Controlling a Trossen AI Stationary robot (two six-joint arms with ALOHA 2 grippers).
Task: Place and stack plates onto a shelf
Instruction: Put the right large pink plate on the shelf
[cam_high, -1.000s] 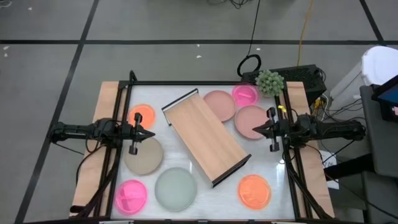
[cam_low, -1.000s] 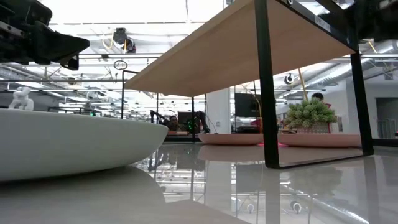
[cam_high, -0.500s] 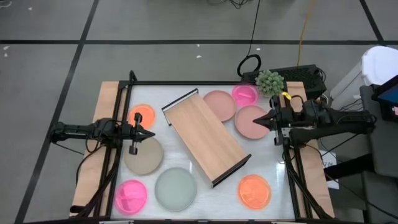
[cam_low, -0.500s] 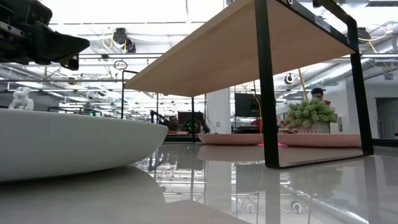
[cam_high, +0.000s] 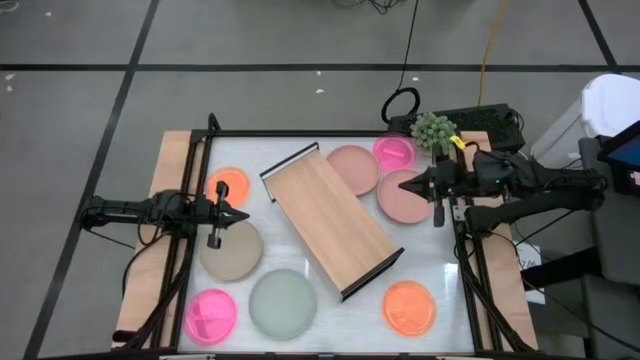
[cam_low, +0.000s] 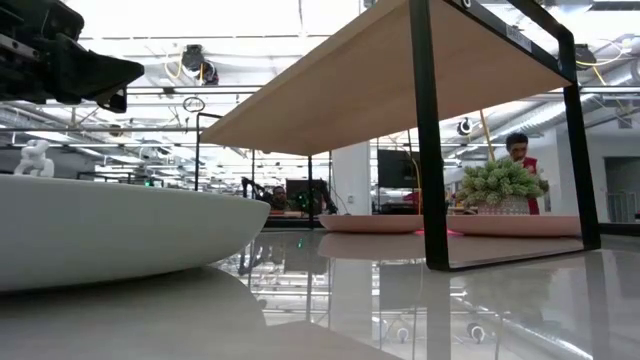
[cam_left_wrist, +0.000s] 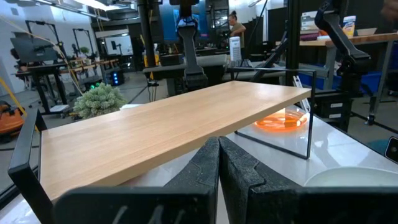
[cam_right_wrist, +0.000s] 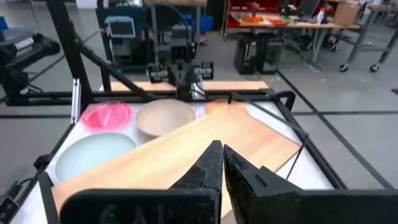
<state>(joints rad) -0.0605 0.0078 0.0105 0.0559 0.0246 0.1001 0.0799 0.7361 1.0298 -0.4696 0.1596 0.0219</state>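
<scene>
Shelf (cam_high: 331, 222) apparently holds no plates (cam_high: 405, 195).

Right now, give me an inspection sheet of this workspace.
Surface: white table, wood side strips.
Job's things: shelf set diagonally mid-table, nothing on it; eight plates lie around it, three at the far right.
Clutter: small plant at the far right corner.
Grippers: left gripper shut, above the beige plate's edge; right gripper shut, over the pink plate.
Cables: black loop and yellow cord on the floor.
Surroundings: person behind the plant.
</scene>
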